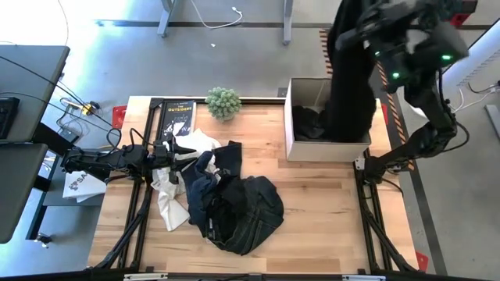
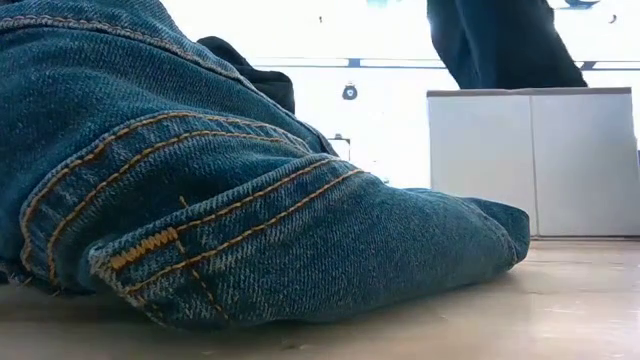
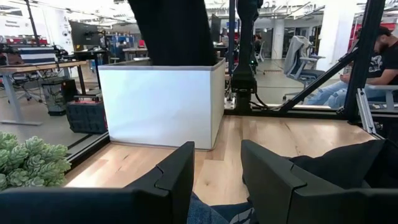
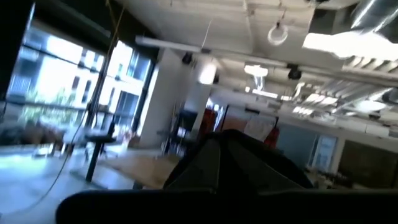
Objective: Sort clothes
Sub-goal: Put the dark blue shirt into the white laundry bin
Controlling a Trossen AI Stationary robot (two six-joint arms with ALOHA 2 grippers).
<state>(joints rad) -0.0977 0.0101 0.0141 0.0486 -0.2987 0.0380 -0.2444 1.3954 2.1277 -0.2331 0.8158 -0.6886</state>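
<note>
An open-plan lab or workshop: desks with monitors (image 3: pixel 84 34), office chairs (image 3: pixel 298 53), exposed ceiling lights (image 4: pixel 280 32), a seated person (image 3: pixel 373 62) beyond the bench (image 3: pixel 298 134).

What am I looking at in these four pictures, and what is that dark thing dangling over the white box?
This is a robot with two dark arms at a wooden table, each ending in a two-finger gripper. One camera looks straight down, one sits at table-top height, and one rides on each wrist.

From above, the right gripper is raised high and holds a long black garment hanging into the white box, where another dark piece already lies. The left gripper rests low by the pile of clothes, its fingers apart: dark denim and navy pieces with white ones beside them. A black book and a small green plant lie at the far edge.

The table-height camera is nearly filled by blue jeans. The left wrist camera shows the box and a seated person beyond the table.
</note>
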